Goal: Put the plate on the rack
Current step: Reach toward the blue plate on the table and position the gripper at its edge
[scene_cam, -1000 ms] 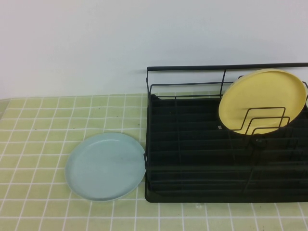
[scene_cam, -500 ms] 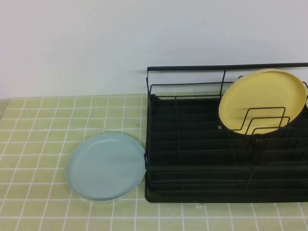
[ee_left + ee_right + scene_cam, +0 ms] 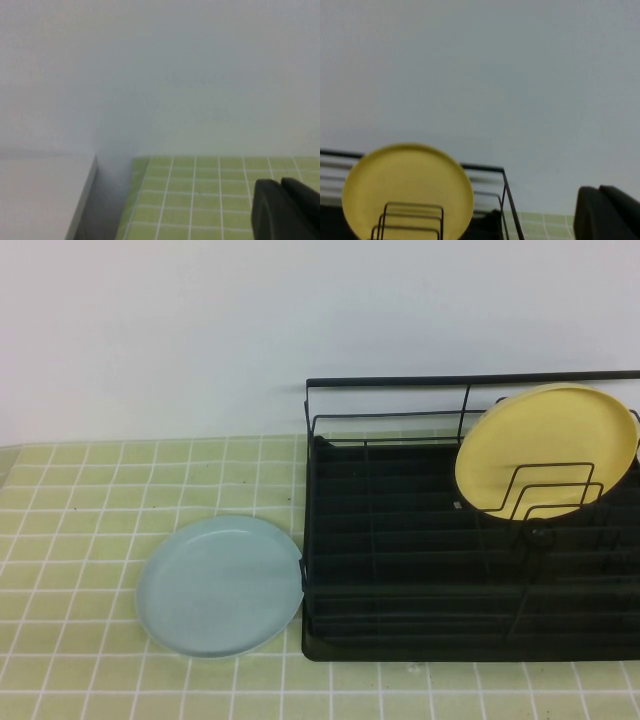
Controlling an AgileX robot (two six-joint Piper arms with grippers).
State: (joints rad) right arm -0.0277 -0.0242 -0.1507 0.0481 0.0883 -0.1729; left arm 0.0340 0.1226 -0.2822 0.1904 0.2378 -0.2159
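High view: blue plate (image 3: 220,586) laid flat on the surface (image 3: 80,500), just beside the dish rack (image 3: 400,570); no pincer near; nothing moved lately, so placing is judged unstarted.
Left wrist view: left pincer (image 3: 281,182) pressed together, empty, above the surface.
Right wrist view: right pincer (image 3: 600,189) pressed together, empty; racked yellow plate (image 3: 407,185) beyond it.

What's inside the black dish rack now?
Inside the rack a yellow plate leans in the wire dividers, which cover part of its face. The blue plate lies outside on the tiles. Left hand and right hand, both shut, sit apart.
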